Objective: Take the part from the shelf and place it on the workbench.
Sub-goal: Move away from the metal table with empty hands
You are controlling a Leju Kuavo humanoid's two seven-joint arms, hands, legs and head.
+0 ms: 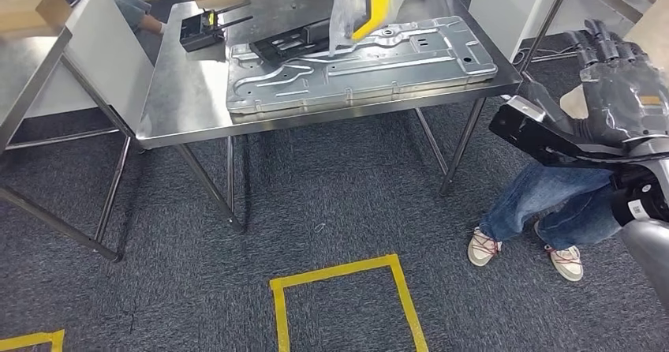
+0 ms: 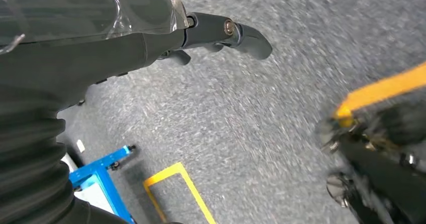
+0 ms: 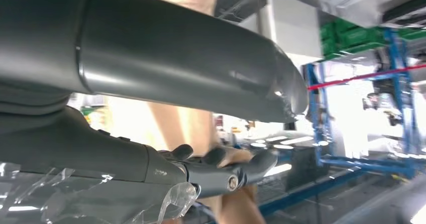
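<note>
My right hand [image 1: 627, 84] is raised at the right edge of the head view and is open and empty, off the workbench's right end. In the right wrist view its thumb and fingers hold nothing. The steel workbench [image 1: 181, 107] stands ahead. It carries a large stamped metal plate [image 1: 355, 68] and a black part [image 1: 288, 43]; a yellow piece in a clear bag [image 1: 371, 5] hangs above it. My left hand [image 2: 221, 33] hangs over grey carpet and holds nothing.
A seated person's legs in jeans and sneakers [image 1: 552, 210] are just below my right hand. A second steel table [image 1: 24, 76] stands at left with a cardboard box [image 1: 31, 9]. Yellow tape [image 1: 347, 305] marks a square on the carpet. A blue cart [image 2: 100, 174] stands nearby.
</note>
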